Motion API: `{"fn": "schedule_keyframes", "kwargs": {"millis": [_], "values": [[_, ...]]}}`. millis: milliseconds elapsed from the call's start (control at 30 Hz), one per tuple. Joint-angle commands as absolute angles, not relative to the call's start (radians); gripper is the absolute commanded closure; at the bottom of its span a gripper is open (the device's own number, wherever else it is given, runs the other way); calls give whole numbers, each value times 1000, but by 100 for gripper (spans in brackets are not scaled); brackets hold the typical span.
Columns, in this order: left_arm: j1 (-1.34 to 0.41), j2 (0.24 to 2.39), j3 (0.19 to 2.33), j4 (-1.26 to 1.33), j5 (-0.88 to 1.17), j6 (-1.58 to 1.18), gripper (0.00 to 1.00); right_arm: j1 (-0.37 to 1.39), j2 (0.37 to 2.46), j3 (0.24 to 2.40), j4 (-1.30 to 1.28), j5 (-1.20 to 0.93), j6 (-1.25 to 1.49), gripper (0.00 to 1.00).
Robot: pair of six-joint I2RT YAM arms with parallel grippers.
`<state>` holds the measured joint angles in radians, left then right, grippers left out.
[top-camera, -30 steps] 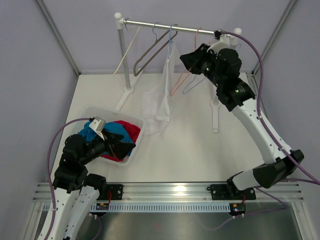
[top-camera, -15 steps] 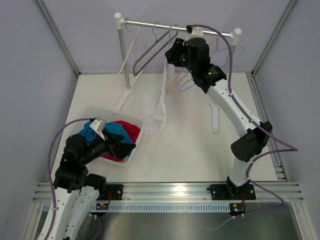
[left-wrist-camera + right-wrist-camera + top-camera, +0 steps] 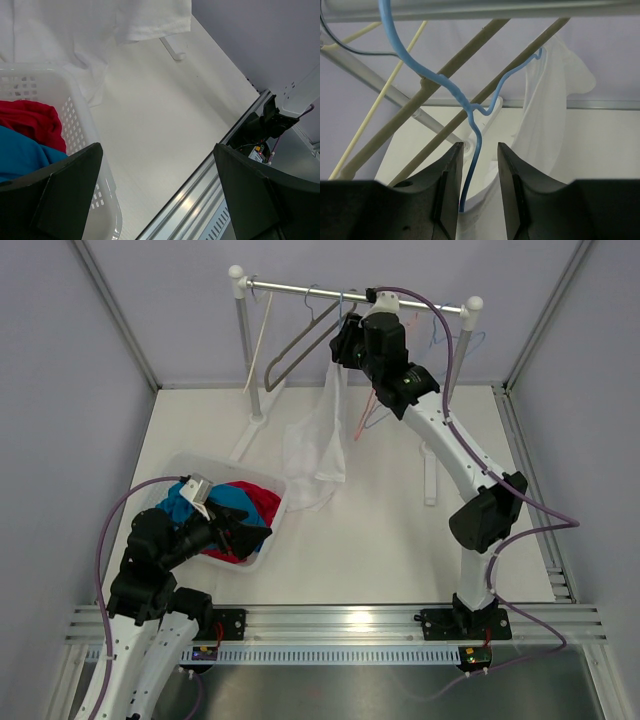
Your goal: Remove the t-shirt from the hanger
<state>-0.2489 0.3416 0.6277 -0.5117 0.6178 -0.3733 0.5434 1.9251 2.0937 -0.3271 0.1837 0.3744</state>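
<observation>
A white t-shirt (image 3: 318, 445) hangs from a blue wire hanger (image 3: 341, 310) on the metal rail (image 3: 300, 288), its hem near the table. My right gripper (image 3: 345, 340) is up at the rail by the hanger's neck. In the right wrist view the blue hanger (image 3: 470, 120) runs down between the two fingers of the gripper (image 3: 479, 150), close to the left one. The jaws stand apart and do not clamp it. The shirt (image 3: 545, 120) hangs just right of the hanger. My left gripper (image 3: 240, 530) is open and empty (image 3: 157, 150) beside the basket.
A white basket (image 3: 262, 540) with red and blue clothes sits front left, its rim in the left wrist view (image 3: 75, 115). A grey hanger (image 3: 300, 345) and a cream one (image 3: 255, 340) hang left of the shirt. A pink hanger (image 3: 365, 415) hangs right of it. Rack posts stand on both sides.
My right arm has swung left along the rail from its right end to the blue hanger's neck. The shirt and the pink hanger have swayed. The left arm has not moved.
</observation>
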Motion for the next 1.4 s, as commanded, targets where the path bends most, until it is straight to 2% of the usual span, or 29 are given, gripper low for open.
{"fn": "schedule_keyframes", "kwargs": {"millis": [0,267,600,733,933,1167,1300,1367], "values": [[-250,336,624,-456,649,-377,1,555,1953,2177,-293,242,350,59],[-250,336,624,-453,649,-376,1,555,1977,2195,-295,255,350,67],[-244,348,624,-451,660,-377,1,555,1970,2146,-298,273,337,66],[-244,334,621,-449,661,-379,1,555,1986,2140,-314,270,345,55],[-245,331,618,-448,664,-382,1,555,1977,2141,-340,279,341,47],[-236,336,618,-448,667,-382,1,555,1945,2126,-374,336,302,25],[-196,287,612,-433,686,-387,1,555,1898,2082,-376,363,293,21],[-195,258,604,-425,699,-391,1,555,1879,2085,-414,298,303,20]]}}
